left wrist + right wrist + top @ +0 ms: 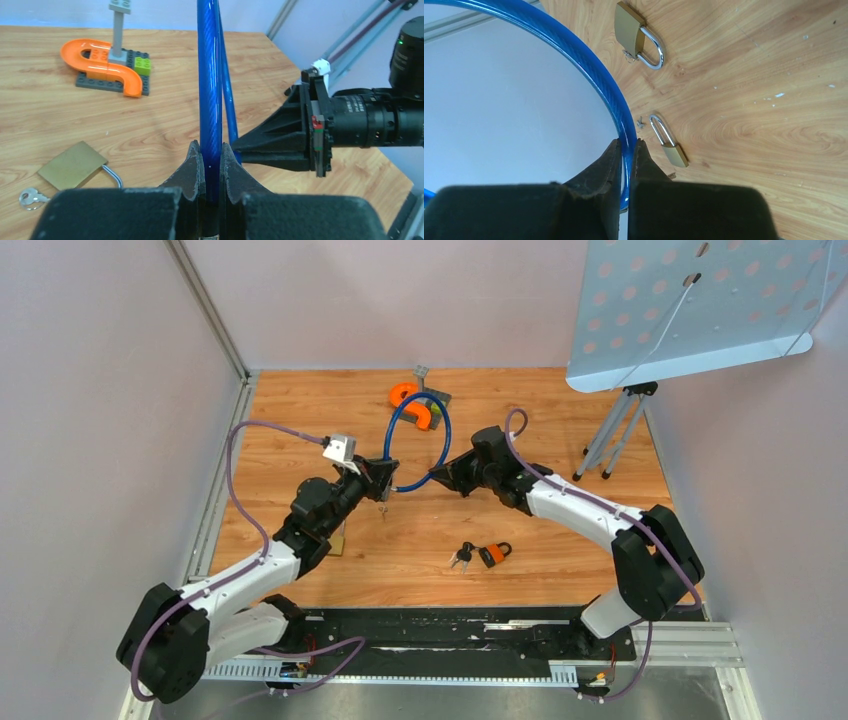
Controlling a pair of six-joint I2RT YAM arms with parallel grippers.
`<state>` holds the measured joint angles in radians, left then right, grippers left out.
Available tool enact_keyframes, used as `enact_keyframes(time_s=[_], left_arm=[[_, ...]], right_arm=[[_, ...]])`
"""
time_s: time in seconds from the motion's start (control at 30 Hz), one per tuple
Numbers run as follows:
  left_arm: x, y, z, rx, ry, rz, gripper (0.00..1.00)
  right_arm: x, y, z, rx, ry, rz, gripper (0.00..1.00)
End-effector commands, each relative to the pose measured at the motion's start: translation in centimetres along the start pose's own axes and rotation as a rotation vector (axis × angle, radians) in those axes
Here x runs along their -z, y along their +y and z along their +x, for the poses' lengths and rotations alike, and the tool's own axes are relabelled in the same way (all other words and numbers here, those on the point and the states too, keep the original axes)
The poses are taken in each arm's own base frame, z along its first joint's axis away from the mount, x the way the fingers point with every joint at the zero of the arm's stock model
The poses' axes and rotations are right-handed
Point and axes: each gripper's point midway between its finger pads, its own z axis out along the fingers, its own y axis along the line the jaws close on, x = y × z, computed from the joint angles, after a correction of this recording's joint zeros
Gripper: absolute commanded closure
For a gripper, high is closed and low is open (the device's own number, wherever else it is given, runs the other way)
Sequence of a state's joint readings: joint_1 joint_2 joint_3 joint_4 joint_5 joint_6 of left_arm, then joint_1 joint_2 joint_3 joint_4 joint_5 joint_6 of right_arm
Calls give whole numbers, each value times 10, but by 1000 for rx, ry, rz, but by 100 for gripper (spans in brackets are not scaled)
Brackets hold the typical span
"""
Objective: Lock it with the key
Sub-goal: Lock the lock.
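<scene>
A blue cable lock (440, 430) arches above the table between both grippers. My left gripper (386, 478) is shut on one end of the cable; in the left wrist view the jaws (211, 150) clamp the blue cable (210, 90). My right gripper (440, 476) is shut on the other end, with the cable (594, 65) pinched between the fingertips (626, 145). The two ends stand close together but apart. A bunch of keys (461, 557) lies next to an orange padlock (492, 554) on the table. The lock's keyhole is hidden.
A brass padlock (338, 538) lies by the left arm and also shows in the left wrist view (72, 165), with a key (31, 197) near it. A smaller brass padlock (671, 148) lies nearby. An orange and grey brick model (418, 403) stands at the back. A tripod (612, 435) stands at the right.
</scene>
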<state>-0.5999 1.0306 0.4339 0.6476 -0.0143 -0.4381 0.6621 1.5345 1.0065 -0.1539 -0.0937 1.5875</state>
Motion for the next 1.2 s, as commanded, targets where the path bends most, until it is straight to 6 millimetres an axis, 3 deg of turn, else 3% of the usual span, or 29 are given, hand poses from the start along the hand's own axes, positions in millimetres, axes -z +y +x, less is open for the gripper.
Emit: enact_keyframes(time_s=[0.0, 0.27, 0.37, 0.47, 0.5, 0.8, 1.17], left_arm=[[-3, -52, -14, 10, 3, 235, 100], [1, -24, -1, 20, 46, 84, 100], [2, -4, 2, 34, 58, -36, 100], [1, 5, -3, 30, 71, -100, 100], [2, 8, 4, 24, 108, -119, 100], [-8, 12, 17, -25, 294, -177, 100], [-14, 18, 38, -47, 424, -224, 100]], right_arm=[[38, 72, 57, 107, 233, -312, 100], [51, 77, 57, 32, 294, -414, 100], [42, 67, 63, -32, 346, -359, 100], [29, 52, 68, -76, 370, -272, 100], [25, 48, 70, -90, 382, -254, 100], [-1, 17, 95, -211, 556, -139, 98], [-15, -10, 99, -310, 610, -53, 77]])
